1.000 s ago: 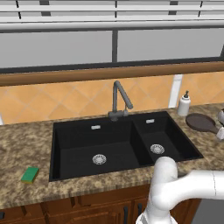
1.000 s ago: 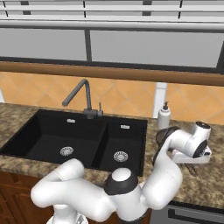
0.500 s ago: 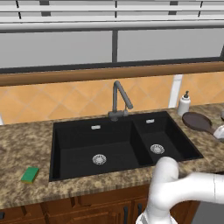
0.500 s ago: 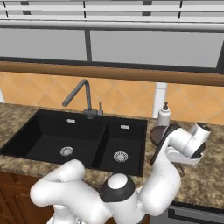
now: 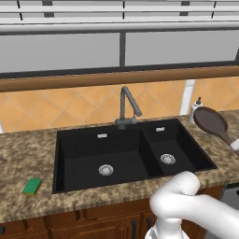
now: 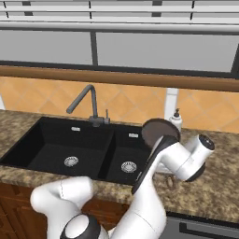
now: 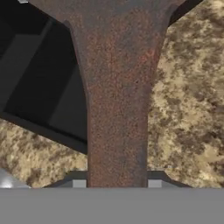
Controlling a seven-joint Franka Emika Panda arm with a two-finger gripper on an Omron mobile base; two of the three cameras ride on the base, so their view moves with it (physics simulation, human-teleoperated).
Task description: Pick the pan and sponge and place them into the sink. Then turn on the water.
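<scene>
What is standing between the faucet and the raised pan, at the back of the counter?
In the left base view, a white soap bottle stands between the faucet and the pan, just left of the pan.

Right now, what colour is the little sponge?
Green, the sponge on the counter; the left base view shows it best.

The arm is bent up from the base and stretched to the right, with the wrist raised above counter level. The gripper (image 7: 117,183) is closed on the handle of the pan (image 6: 158,132), which is held between the two fingers. The pan is lifted and tilted, its round part pointed away from the hand.
</scene>
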